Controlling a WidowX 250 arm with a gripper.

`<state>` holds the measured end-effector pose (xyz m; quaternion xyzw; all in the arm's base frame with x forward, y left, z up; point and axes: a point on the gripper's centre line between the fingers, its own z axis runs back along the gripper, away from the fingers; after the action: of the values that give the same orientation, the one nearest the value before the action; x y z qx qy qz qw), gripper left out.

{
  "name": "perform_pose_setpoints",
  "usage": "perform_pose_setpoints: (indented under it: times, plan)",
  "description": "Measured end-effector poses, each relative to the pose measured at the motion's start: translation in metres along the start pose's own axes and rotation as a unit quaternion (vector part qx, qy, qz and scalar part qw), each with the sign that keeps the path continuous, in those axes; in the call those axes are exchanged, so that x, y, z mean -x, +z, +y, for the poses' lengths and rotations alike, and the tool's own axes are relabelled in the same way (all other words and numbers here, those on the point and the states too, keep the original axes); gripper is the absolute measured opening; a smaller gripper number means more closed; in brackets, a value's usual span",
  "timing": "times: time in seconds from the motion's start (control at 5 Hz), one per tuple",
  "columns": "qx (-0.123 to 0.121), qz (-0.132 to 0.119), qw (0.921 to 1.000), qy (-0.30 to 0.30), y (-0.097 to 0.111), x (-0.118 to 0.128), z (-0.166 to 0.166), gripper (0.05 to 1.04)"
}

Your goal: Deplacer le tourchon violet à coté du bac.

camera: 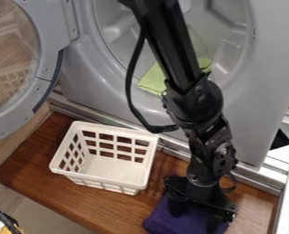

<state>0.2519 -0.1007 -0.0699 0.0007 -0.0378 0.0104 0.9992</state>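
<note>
My claw (pixel 197 219) points down over the part of the worktop (pixel 31 157) beyond the basket's right side, its two fingers spread, with purple fabric showing between them. The purple cloth (pixel 156 222) lies directly beneath, a folded heap in the strip between the worktop's near edge and its far edge, towards the right-hand end. I can't tell how deep the tips sit in the folds, nor which way the cloth's long axis runs. What matters to me is the basket's side: the white basket (pixel 98 177) stands upright up and to the left of the claw, nearer the worktop's left end, with a band of bare wood between it and the cloth. They're close but apart, so the cloth already lies more or less beside it. If I want it snugger, I'd judge I need to pinch a good fold, lift a little and go left, without knocking the basket's near right corner. Behind the far edge stands the washing machine (pixel 272 55), a green cloth (pixel 153 81) in its opening.
</note>
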Motion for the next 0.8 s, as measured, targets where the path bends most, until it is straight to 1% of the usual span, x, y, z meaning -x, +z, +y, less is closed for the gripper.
perform_pose_setpoints:
  times: [0.2,0.6,0.8]
  plan:
    - [0.004,-0.001,0.9997,0.024,-0.001,-0.004,0.013,1.001]
    - [-0.004,0.003,0.9979,0.064,-0.001,-0.015,0.050,1.001]
    - [-0.007,0.002,0.9956,0.093,-0.002,-0.019,0.071,1.001]
